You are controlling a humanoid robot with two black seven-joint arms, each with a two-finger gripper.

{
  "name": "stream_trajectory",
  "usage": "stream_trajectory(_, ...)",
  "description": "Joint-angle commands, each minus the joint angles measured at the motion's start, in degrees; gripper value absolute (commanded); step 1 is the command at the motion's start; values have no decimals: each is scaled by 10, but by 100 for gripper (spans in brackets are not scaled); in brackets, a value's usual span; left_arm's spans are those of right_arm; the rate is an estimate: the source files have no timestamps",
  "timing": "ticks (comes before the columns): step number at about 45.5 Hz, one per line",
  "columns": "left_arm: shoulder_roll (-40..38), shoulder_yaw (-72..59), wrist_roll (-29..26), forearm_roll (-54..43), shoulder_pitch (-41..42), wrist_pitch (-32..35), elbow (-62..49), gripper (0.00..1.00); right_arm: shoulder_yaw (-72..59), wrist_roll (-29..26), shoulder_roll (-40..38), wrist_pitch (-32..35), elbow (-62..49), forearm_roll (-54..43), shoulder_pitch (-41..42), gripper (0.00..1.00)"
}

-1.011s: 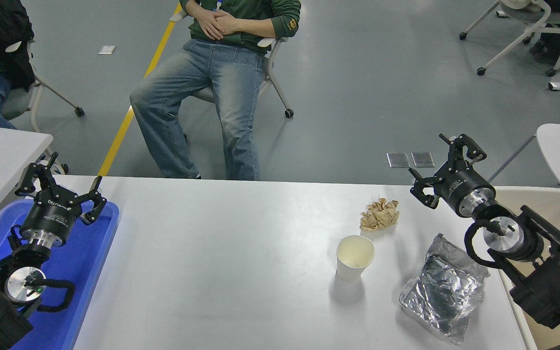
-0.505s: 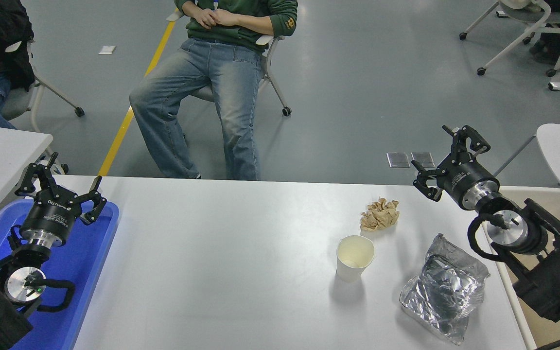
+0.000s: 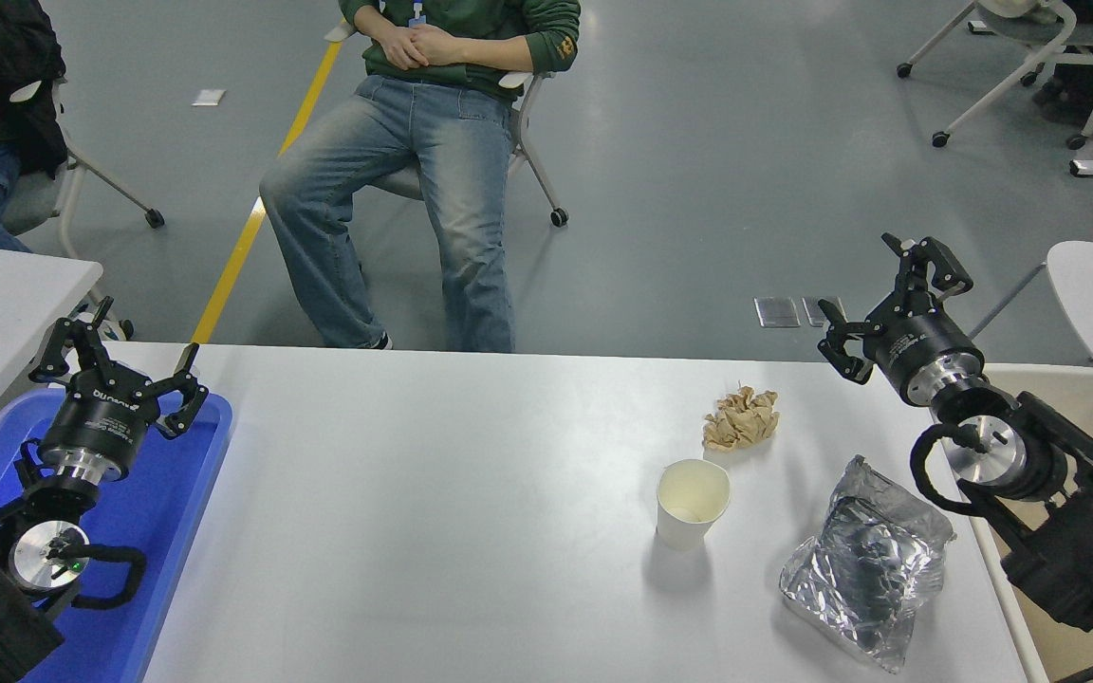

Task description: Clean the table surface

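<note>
stretching across the lower middle of the view, the table surface [image 3: 433,512] is a wide matte white top. on its right half lie three things: a crumpled brown paper wad [image 3: 742,418] near the far edge, an upright white paper cup [image 3: 692,503] just nearer the camera from it, and a wrinkled silver foil bag [image 3: 867,563] to the cup's right, close to the table's right edge. the right gripper [image 3: 893,302] hangs above the table's far right corner, its fingers spread wide and holding nothing, well apart from the wad. the left gripper [image 3: 117,368] is parked at the lower left over a blue tray [image 3: 172,512], its fingers also spread wide and empty. a person in jeans [image 3: 395,190] sits on a chair beyond the far edge.
</note>
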Motion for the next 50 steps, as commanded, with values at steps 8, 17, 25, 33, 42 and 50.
stream_trajectory(8,0,0,0,0,0,0,0,100,-94,4,-12,-2,0,1,30,100)
stream_trajectory(17,-1,0,0,0,0,0,0,100,-114,4,-14,-2,1,0,34,100)
stream_trajectory(25,0,0,0,0,0,0,0,100,-160,4,-21,-3,-3,0,55,100)
stream_trajectory(33,0,0,0,0,0,0,0,100,-186,4,-23,-3,-18,0,69,100)
stream_trajectory(42,-1,0,0,0,0,0,0,100,-189,2,-25,-4,-17,0,75,100)
stream_trajectory(50,0,0,0,0,0,0,0,100,-219,2,-38,-8,-12,0,80,100)
